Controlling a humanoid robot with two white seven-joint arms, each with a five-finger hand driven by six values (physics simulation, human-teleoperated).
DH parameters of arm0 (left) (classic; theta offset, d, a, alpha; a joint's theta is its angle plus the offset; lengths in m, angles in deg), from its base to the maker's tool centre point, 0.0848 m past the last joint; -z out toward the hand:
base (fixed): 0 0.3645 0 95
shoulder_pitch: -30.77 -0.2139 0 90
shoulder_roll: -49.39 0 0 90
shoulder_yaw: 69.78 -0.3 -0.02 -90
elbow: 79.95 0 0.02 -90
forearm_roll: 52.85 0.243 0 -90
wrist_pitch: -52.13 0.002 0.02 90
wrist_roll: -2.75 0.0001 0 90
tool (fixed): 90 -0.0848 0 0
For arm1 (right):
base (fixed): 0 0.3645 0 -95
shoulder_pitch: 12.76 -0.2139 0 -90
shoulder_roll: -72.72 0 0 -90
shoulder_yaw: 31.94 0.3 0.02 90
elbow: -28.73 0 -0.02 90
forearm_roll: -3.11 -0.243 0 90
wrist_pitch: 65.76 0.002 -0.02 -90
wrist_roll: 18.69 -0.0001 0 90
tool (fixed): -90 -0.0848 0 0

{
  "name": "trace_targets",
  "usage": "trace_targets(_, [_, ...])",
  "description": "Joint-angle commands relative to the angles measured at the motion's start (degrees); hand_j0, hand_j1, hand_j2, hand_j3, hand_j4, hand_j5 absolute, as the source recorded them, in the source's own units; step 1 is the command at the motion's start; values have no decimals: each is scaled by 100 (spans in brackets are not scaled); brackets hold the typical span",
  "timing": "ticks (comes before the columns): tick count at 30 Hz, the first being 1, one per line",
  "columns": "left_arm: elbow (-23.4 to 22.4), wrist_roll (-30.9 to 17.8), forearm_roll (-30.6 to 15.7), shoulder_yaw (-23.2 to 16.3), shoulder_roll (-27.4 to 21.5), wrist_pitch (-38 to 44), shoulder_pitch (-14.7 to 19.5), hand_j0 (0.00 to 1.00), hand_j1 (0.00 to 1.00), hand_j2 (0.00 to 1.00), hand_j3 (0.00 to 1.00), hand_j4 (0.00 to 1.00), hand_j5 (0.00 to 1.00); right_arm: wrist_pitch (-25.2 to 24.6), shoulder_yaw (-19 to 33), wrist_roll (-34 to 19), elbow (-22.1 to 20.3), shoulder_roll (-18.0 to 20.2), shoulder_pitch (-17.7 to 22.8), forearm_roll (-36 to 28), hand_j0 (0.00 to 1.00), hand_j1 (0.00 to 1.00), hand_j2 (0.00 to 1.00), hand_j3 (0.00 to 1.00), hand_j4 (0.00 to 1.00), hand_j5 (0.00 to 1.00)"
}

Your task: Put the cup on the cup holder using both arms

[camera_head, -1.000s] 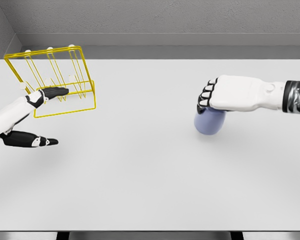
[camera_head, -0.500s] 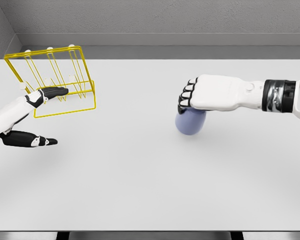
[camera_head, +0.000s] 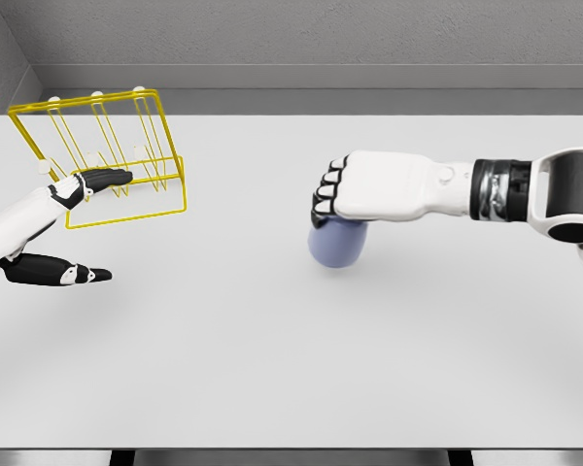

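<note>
My right hand grips a pale blue cup from above, near the middle of the white table. The cup hangs under the curled fingers, just over the table top. A yellow wire cup holder with white-tipped pegs stands at the far left. My left hand is spread open at the holder's front left corner, index finger lying against its lower frame and thumb low over the table. It holds nothing.
A grey wall runs behind the table's far edge. The table's front edge lies along the bottom of the view. Nothing else stands on the table between the cup and the holder.
My right hand has carried the cup leftward across the table, from right of centre to about the middle. The left hand and the holder have stayed put.
</note>
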Motion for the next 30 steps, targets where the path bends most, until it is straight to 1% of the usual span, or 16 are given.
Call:
trace_targets(1, [1, 3, -32, -8, -3, 1, 0, 100, 100, 100, 100, 100, 100, -15, -17, -10, 0, -107, 0, 13, 52, 52, 52, 52, 52, 52])
trace_targets(5, [10, 3, -23, -113, 6, 1, 0, 100, 100, 100, 100, 100, 100, -15, -35, -10, 0, -160, 0, 22, 52, 52, 52, 52, 52, 52])
trace_targets(11, [1, 3, -32, -113, -3, 1, 0, 100, 100, 100, 100, 100, 100, -15, -43, -10, 0, -283, 0, 118, 52, 52, 52, 52, 52, 52])
trace_targets(17, [1, 3, -32, -131, 23, 1, -9, 100, 100, 100, 100, 100, 100, -15, -210, -90, 9, -512, -18, 224, 52, 52, 52, 52, 52, 52])
trace_targets(24, [1, 3, -23, -166, 67, 1, -26, 100, 100, 100, 100, 100, 100, -15, -316, -107, 0, -617, -18, 303, 52, 52, 52, 52, 52, 52])
trace_targets(27, [1, 3, -15, -324, 67, 1, -26, 100, 100, 100, 100, 100, 100, -15, -325, -107, 9, -670, -26, 312, 52, 52, 52, 52, 52, 52])
trace_targets(30, [1, 3, -23, -324, 50, 1, -18, 100, 100, 100, 100, 100, 100, -15, -325, -107, 9, -723, -26, 312, 52, 52, 52, 52, 52, 52])
